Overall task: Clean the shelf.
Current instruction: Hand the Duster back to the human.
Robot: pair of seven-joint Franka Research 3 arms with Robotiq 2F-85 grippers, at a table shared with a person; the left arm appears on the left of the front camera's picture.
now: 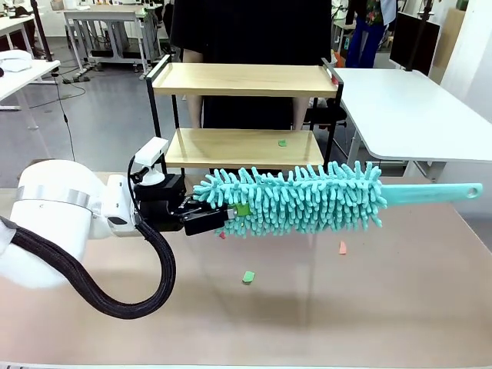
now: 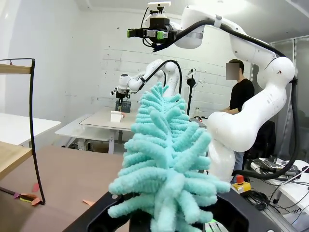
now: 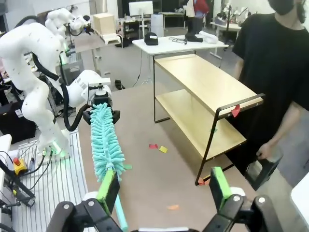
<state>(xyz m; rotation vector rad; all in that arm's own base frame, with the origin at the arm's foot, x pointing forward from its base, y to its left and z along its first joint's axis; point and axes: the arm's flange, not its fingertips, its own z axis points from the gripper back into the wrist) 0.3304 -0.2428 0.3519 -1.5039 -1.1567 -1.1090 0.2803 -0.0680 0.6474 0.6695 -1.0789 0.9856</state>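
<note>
The shelf (image 1: 244, 81) is standing at the far edge of the brown table (image 1: 400, 307), roughly centred, with a person in black (image 1: 254, 31) standing just behind it. Its two wooden boards are running left to right, and a small green scrap (image 1: 282, 142) is lying on the lower board toward its right end.

The teal duster (image 1: 296, 198) is hanging above the table just in front of the shelf, its long axis also lying left to right, parallel to the boards and about level with the lower one. Its thin handle is sticking out to the right, free in the air.

The left gripper (image 1: 206, 217) is coming in from the left and is clamping shut on the fluffy left end of the duster, not on the handle. So the shelf is lying straight beyond the duster, on the far side; a sweep probably calls for pushing the head away from the robot, onto a board.

The right gripper (image 3: 164, 186) is hovering high over the table with its green pads spread wide and nothing between them, well apart from the shelf, so the left arm is the nearer one.

A few more coloured scraps (image 1: 247, 277) are lying on the table.
</note>
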